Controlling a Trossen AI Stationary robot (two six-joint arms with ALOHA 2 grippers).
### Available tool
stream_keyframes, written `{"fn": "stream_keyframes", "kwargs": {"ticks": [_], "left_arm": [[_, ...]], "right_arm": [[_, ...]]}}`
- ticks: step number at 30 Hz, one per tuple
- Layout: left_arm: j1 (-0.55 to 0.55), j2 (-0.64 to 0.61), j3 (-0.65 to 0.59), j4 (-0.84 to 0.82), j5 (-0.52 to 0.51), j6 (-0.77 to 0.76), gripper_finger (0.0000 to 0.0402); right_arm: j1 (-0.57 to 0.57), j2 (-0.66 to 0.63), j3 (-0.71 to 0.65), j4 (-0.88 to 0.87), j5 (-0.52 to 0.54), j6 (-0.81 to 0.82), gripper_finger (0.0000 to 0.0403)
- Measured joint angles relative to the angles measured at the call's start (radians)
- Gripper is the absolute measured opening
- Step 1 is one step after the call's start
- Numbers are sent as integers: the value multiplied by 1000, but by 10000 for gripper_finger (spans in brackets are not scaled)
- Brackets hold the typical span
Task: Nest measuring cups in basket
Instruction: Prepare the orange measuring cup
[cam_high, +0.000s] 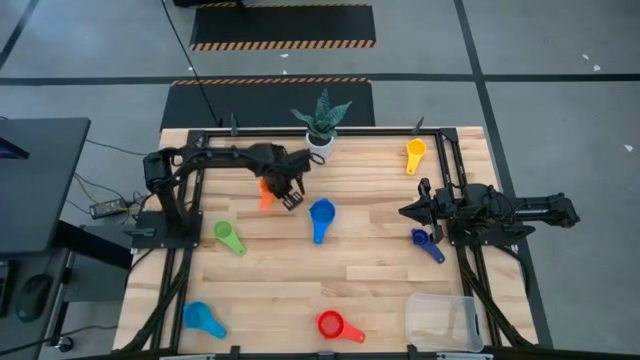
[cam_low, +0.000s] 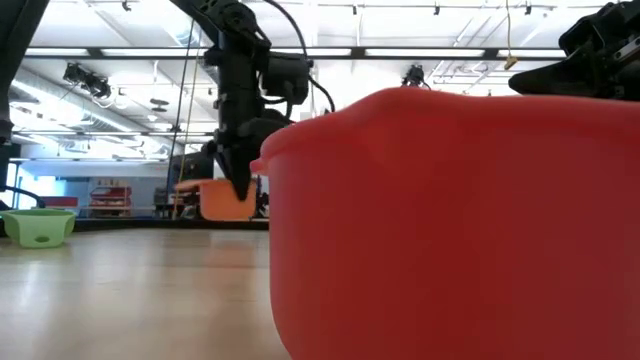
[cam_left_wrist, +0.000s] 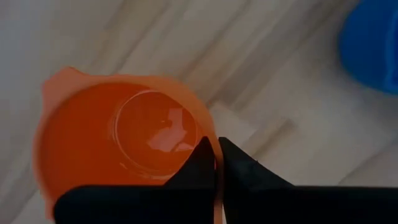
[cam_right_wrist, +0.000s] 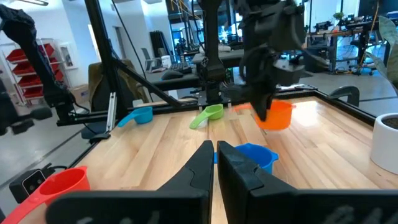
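Note:
My left gripper (cam_high: 290, 196) is shut on the orange cup (cam_high: 266, 194) over the far-left part of the table, and the low view shows the cup (cam_low: 225, 200) hanging at its fingers. The blue cup (cam_high: 321, 214) lies just to the right of it. Green (cam_high: 228, 236), light blue (cam_high: 203, 320), red (cam_high: 335, 326), yellow (cam_high: 416, 153) and navy (cam_high: 428, 244) cups sit scattered on the wood. The clear basket (cam_high: 443, 320) stands at the near-right corner. My right gripper (cam_high: 405, 211) waits shut and empty above the table's right side, beside the navy cup. My left gripper pinches the orange cup's rim wall (cam_left_wrist: 210, 138), with one finger inside the bowl and one outside. The fingers come from above, pointing down. The cup is upright with its mouth up, and its base (cam_low: 226, 217) is lifted just clear of the table.
A white plant pot (cam_high: 320, 141) stands at the far edge, just beyond my left gripper. The red cup (cam_low: 450, 220) fills the low view's front. Black frame rails run along the table's left, right and far sides. Bare wood lies in the middle between the cups.

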Motion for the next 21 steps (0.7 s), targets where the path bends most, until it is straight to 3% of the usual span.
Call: {"fn": "stream_keyframes", "kwargs": {"ticks": [3,10,21], "left_arm": [[-13,0,-26,77,2,-24,6],[2,-2,-97,83,0,-24,7],[5,-2,-103,104,-6,37,94]], "right_arm": [[0,0,0,0,0,0,27],[0,0,0,0,0,0,27],[0,0,0,0,0,0,27]]}}
